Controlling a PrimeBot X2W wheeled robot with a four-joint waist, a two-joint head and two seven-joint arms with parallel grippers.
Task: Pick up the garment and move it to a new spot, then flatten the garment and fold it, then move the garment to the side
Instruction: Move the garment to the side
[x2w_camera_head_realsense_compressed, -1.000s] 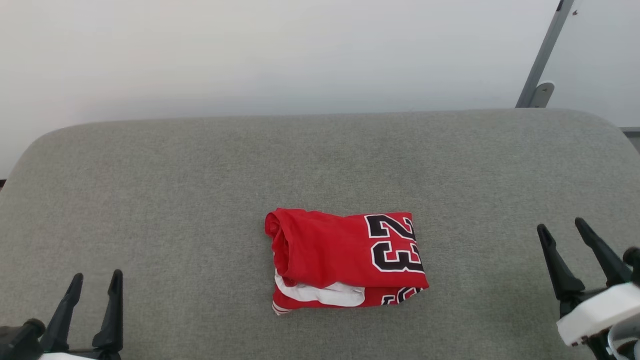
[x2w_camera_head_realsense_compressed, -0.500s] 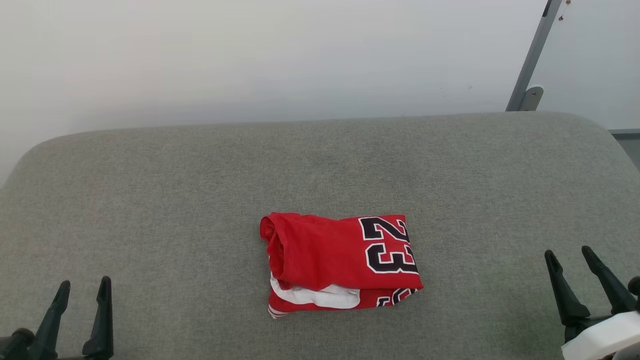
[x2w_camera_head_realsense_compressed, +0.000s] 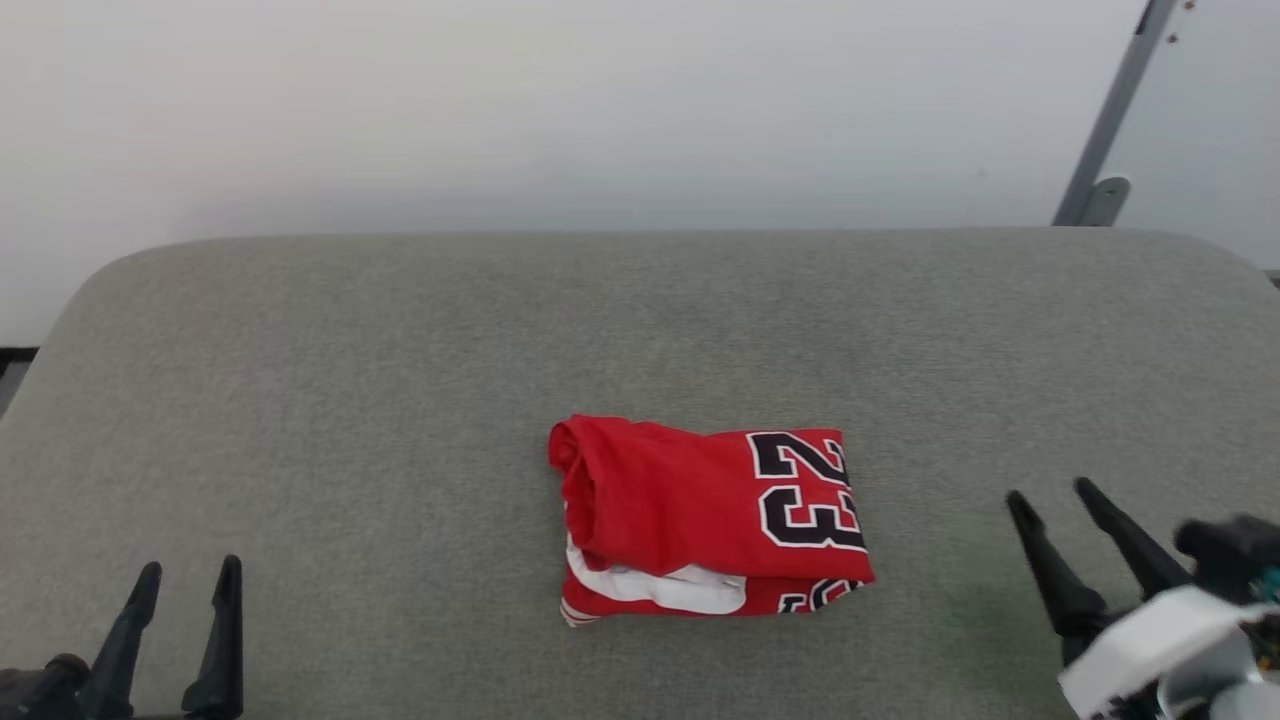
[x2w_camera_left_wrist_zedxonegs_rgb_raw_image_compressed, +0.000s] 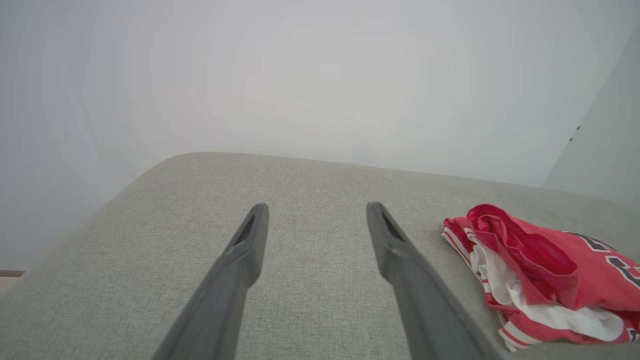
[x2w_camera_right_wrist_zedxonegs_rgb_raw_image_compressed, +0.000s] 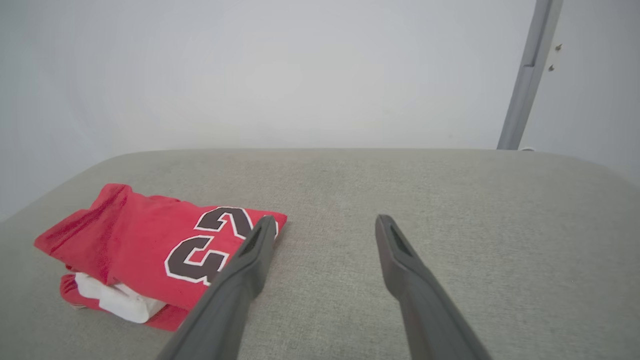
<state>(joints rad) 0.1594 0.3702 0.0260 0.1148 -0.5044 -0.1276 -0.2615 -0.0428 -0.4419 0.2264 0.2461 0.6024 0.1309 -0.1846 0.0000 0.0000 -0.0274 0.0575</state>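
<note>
Your left gripper (x2w_camera_head_realsense_compressed: 191, 566) and right gripper (x2w_camera_head_realsense_compressed: 1050, 492) hang wide open, empty, flanking the folded shirt (x2w_camera_head_realsense_compressed: 680, 500) on the table (x2w_camera_head_realsense_compressed: 350, 380); pinch all layers together when moving it aside.

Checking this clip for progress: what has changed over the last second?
The right gripper has edged inward toward the garment, jaws open, not touching it. The head camera also shifted slightly. Nothing was taken hold of or let go. The garment lies folded on the grey cushion as before; the left gripper stays open at lower left.
</note>
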